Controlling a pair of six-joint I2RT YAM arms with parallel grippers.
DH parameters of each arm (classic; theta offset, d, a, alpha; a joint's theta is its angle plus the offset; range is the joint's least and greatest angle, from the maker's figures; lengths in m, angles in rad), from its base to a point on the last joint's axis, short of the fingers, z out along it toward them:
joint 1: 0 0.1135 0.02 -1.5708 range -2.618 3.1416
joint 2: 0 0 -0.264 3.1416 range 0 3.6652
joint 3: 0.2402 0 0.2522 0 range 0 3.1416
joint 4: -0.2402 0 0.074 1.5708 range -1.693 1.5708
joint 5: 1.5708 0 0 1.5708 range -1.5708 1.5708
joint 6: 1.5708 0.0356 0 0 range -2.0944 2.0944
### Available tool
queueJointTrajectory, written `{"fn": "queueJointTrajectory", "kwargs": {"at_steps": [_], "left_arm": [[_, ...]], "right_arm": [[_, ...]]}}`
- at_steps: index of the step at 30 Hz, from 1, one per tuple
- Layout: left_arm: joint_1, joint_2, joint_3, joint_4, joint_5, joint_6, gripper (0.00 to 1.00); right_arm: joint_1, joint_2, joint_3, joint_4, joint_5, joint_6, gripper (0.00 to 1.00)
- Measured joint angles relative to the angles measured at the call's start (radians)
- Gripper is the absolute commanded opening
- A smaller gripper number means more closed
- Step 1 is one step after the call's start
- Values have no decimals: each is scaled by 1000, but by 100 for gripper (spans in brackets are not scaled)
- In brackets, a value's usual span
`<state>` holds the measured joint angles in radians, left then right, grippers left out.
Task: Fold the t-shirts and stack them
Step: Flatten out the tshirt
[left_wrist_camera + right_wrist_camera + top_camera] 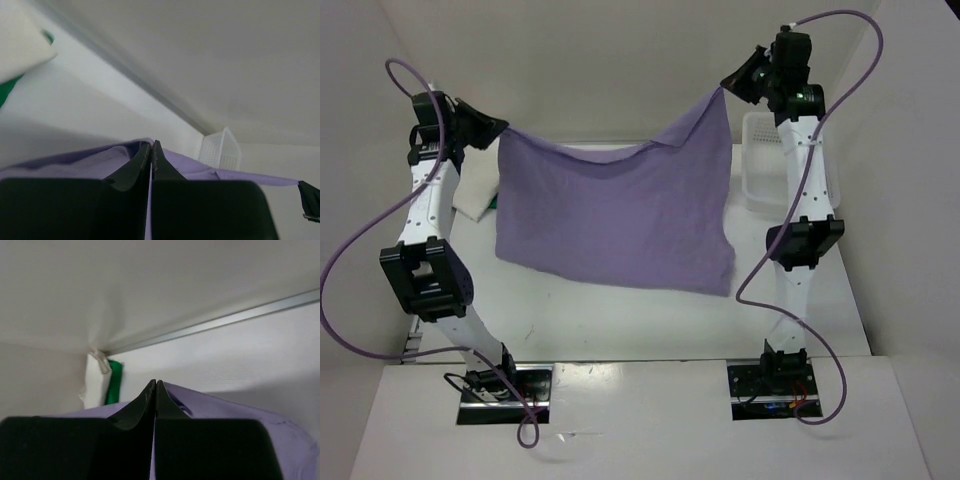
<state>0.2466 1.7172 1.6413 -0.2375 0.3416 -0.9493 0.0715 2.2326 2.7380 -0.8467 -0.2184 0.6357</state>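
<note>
A: Where is the light purple cloth t-shirt (pixel 615 215)?
B: Hanging over the white surface (pixel 620 320), its top corners clamped: left end effector (pixel 498 128) at 10 o'clock, right end effector (pixel 725 88) at 1 o'clock.

A white plastic lattice basket (pixel 761 166) stands upright at the far right of the white worktop (pixel 620 320), close to the pale back wall (pixel 620 60), where a thin metal strip (pixel 225 320) runs along the worktop's far edge.
</note>
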Motion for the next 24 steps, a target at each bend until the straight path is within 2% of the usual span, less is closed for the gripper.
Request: {"fn": "queueJointTrajectory", "kwargs": {"at_steps": [3,7,10,14,18,20,24], "left_arm": [[-7,66,172,-19,3,-3,0],[33,53,333,36,26,-46,0],[75,21,381,78,31,-56,0],[95,-41,341,119,32,-56,0],[89,-150,117,165,34,-41,0],[89,-210,-50,200,33,-21,0],[89,-307,-380,187,27,19,0]], "right_arm": [[-33,-38,5,42,-34,44,0],[-88,-166,16,145,-62,91,0],[-122,-295,10,214,-87,112,0],[-128,-449,-57,264,-135,98,0],[-114,-678,-513,336,-163,61,0],[-103,-770,-783,352,-150,31,0],[-71,-848,-1281,345,-106,-16,0]]}}
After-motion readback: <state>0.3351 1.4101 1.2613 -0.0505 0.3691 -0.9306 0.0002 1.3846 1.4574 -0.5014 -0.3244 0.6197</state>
